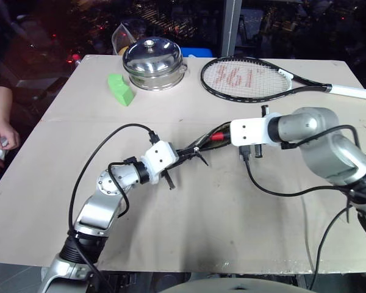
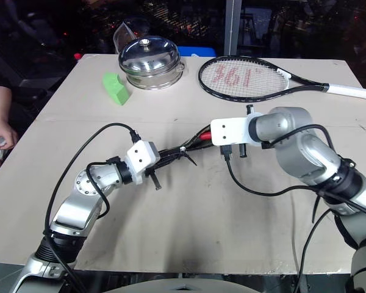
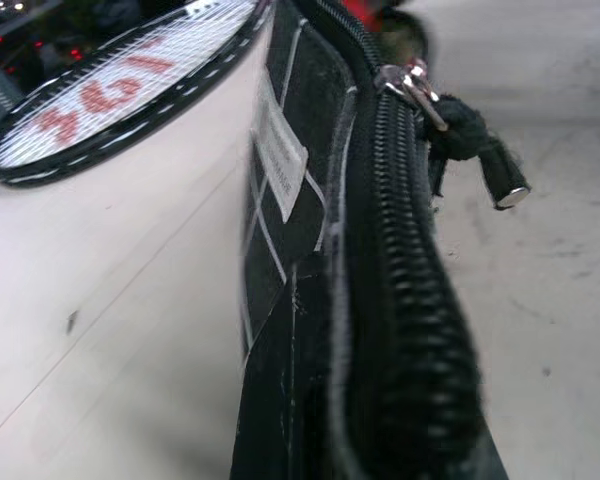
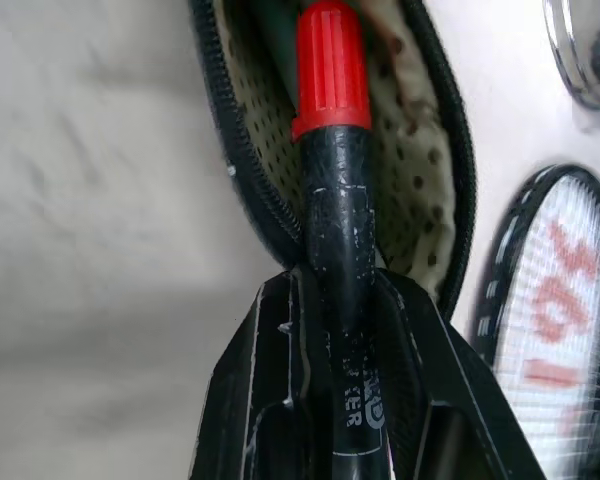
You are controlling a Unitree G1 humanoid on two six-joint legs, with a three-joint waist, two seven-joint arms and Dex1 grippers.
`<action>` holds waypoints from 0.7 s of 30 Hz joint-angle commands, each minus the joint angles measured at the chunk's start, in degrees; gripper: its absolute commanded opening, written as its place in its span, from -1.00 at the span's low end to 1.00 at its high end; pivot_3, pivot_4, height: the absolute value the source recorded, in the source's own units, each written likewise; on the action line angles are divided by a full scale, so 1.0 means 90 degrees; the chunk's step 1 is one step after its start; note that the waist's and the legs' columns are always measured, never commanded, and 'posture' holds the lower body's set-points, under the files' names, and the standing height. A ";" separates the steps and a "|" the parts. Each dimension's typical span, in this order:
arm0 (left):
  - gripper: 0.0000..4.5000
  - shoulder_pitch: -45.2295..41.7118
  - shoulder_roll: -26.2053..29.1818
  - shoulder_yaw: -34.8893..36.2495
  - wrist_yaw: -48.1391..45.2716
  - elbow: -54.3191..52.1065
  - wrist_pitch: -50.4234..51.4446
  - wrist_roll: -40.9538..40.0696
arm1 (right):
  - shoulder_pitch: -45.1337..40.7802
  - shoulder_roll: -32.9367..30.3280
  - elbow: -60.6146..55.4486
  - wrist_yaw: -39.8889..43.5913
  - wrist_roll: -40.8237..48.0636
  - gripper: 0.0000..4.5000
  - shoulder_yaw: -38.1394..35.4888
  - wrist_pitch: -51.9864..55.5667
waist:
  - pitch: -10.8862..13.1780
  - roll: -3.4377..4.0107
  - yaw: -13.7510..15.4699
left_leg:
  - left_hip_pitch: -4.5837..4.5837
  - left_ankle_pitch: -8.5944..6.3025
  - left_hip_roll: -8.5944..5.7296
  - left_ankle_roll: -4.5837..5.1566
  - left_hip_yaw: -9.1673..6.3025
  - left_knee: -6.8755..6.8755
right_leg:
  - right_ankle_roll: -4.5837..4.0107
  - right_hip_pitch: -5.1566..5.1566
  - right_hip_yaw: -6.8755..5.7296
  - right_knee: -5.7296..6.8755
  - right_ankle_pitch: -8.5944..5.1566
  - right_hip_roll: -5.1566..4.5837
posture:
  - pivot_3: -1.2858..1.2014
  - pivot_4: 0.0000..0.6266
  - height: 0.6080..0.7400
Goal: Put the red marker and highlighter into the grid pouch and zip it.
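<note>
I have the pouch (image 1: 192, 151) pinched in my left fingers (image 1: 182, 152), which are fully shut on its near end and hold it up off the counter (image 1: 189, 213) with the mouth facing my right arm. My right fingers (image 4: 345, 330) are clamped on the black end of the red marker (image 4: 332, 150), and its red end already sits inside the open mouth, against the speckled lining. Something green lies deeper in the pouch behind it; I take that for the highlighter, though I can't be sure. So I judge this to be the marker-insertion step. Next I need to push it further along the pouch, let go, then find the zipper pull (image 3: 475, 150), which hangs by the label (image 3: 278, 160) on the pouch.

The counter is pale and bare near me. Farther off lie a green wedge-shaped block (image 1: 120, 89), a lidded steel pot (image 1: 154, 63) and a tennis racket (image 1: 250, 78). A person's hand (image 1: 3, 134) rests at the left edge; beyond, the room is dark.
</note>
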 commanded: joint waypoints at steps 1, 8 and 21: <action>-1.00 -0.0092 -0.0062 -0.0069 0.0072 -0.0089 -0.0312 0.0173 | -0.0602 0.0673 0.0608 0.0119 -0.0589 -0.94 0.0652 -0.0746 | 0.0000 0.0001 -0.0044 | 0.0003 0.0000 0.0000 -0.0001 0.0003 0.0001 | 0.0001 0.0000 0.0001 0.0001 0.0000 0.0002 | 0.03 -0.52 1.00; -1.00 0.0083 -0.0356 -0.0008 0.0315 -0.0045 -0.0266 0.0198 | -0.1196 0.1592 0.2003 0.0332 -0.0597 -0.11 0.0679 -0.1684 | 0.0000 0.0001 0.0027 | -0.0004 0.0004 0.0012 -0.0005 -0.0002 0.0005 | 0.0000 0.0000 -0.0021 0.0007 0.0001 0.0023 | 0.03 -0.52 1.00; -1.00 -0.0131 -0.0305 0.0329 0.0266 0.0033 0.0213 -0.0226 | 0.0517 0.1266 -0.1770 0.1360 0.3941 0.52 -0.3927 0.5283 | -0.0001 0.0000 -0.0013 | -0.0030 -0.0007 0.0009 0.0011 -0.0057 0.0018 | 0.0000 0.0008 -0.0046 0.0004 0.0004 -0.0019 | 0.03 -0.52 1.00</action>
